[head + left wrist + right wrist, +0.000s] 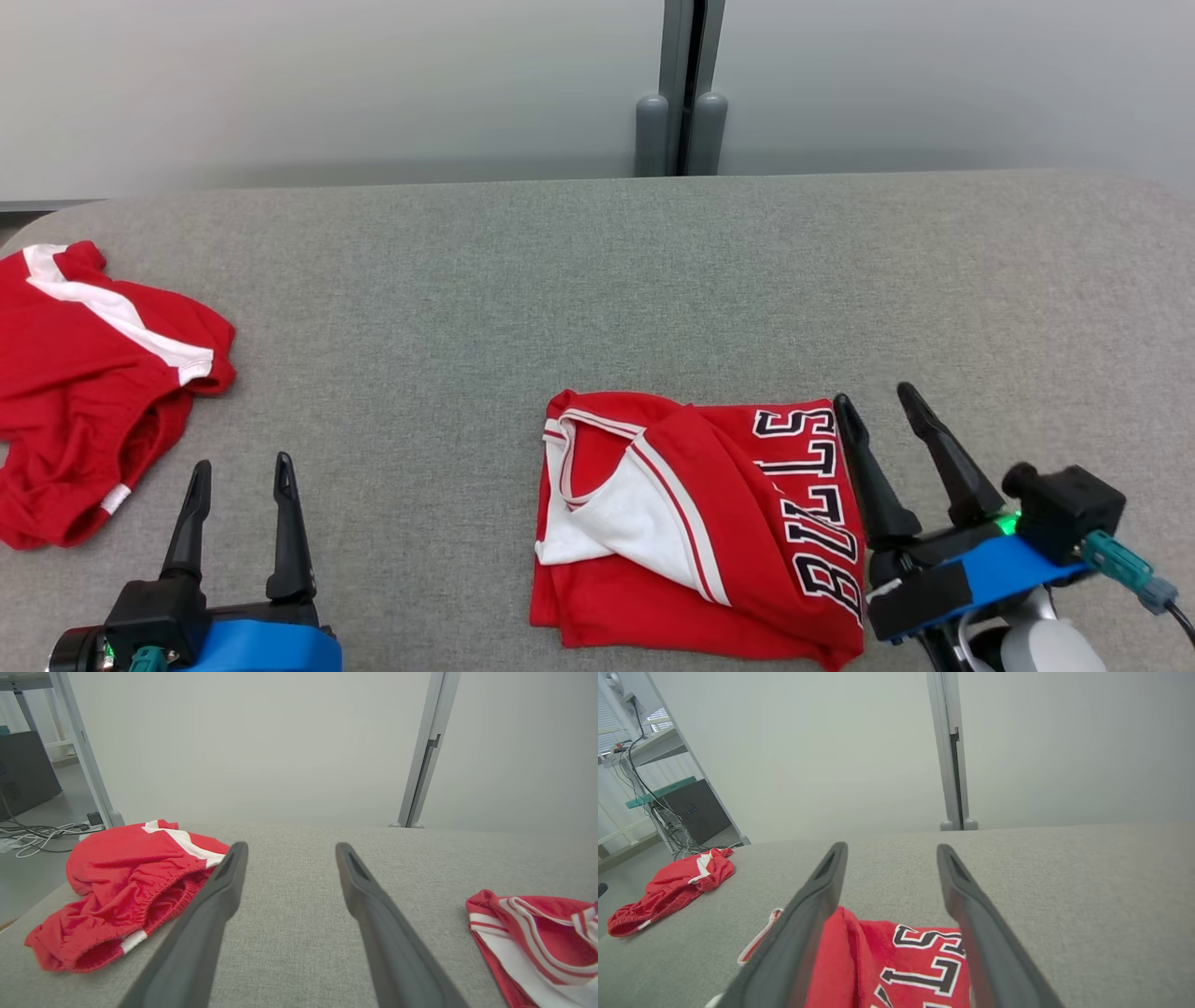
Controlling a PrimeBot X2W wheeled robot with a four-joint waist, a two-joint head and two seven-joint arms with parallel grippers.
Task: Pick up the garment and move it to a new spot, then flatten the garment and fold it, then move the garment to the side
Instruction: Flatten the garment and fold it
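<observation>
The right pincer (878, 397) gapes empty beside the folded jersey (695, 523), probably poised to slide it aside; the left pincer (243, 464) rests open, clear.

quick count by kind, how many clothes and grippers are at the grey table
jerseys: 1, the folded red jersey
shorts: 1, the crumpled red shorts
grippers: 2, the left gripper and the right gripper, both open and holding nothing
total: 4

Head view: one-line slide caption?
Folded red jersey on grey table, open right gripper at its edge, red shorts far left.
</observation>
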